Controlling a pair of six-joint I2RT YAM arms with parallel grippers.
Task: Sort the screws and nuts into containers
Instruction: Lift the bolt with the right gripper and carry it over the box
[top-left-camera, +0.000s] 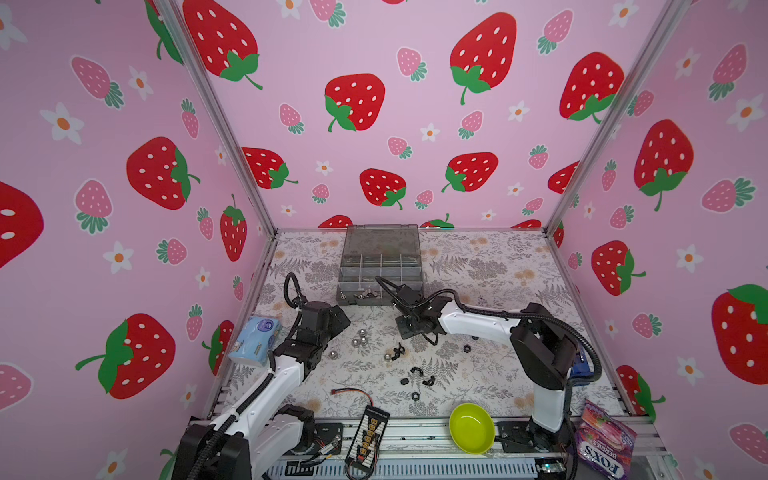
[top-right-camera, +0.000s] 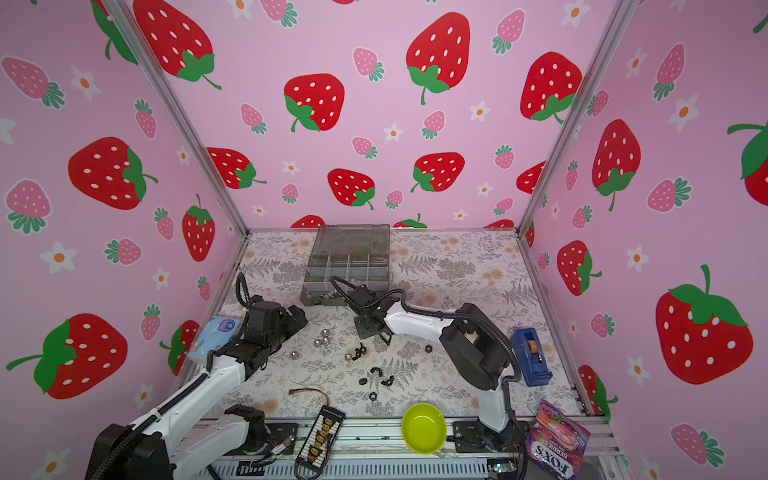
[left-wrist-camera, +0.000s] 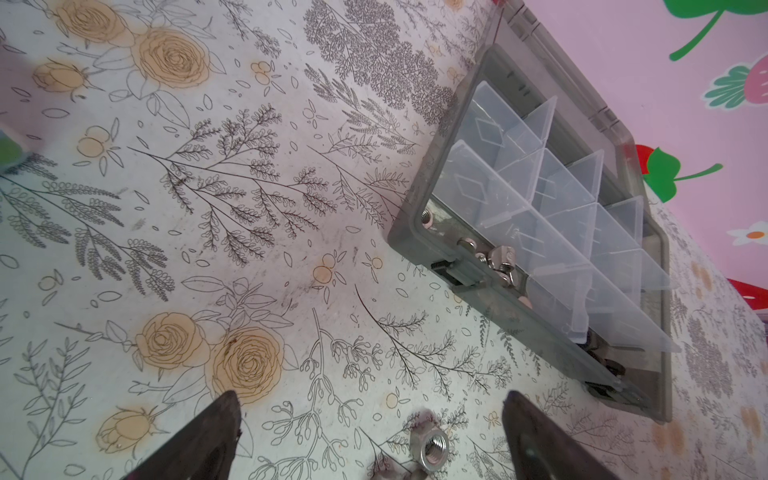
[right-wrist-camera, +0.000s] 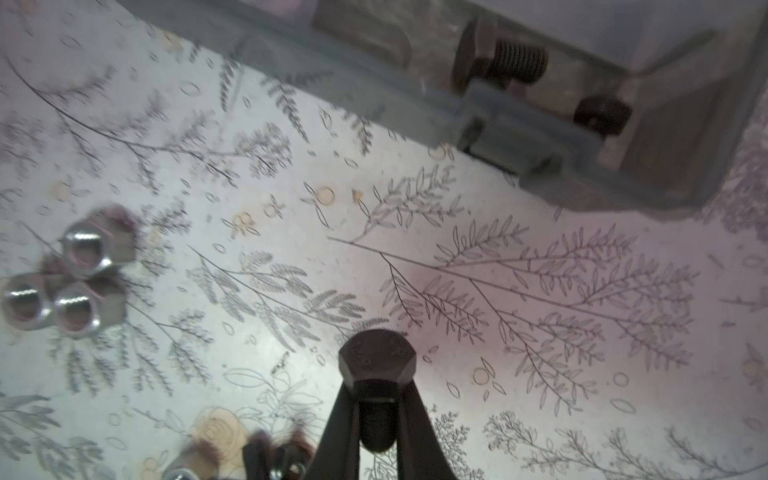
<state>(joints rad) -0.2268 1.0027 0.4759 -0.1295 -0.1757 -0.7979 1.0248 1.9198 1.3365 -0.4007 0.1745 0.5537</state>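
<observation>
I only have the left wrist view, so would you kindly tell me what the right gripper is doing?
Observer: The right gripper is shut on a black screw, gripped by its shank with the head poking out past the fingertips.
Operator: Thank you, and where is it holding that?
Observer: In a top view it sits close in front of the organizer box, near the right end of its front wall.

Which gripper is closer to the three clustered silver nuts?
Left. The left gripper, open, hangs right beside the silver nuts; the right gripper, shut on a black screw, is farther off near the organizer box.
</observation>
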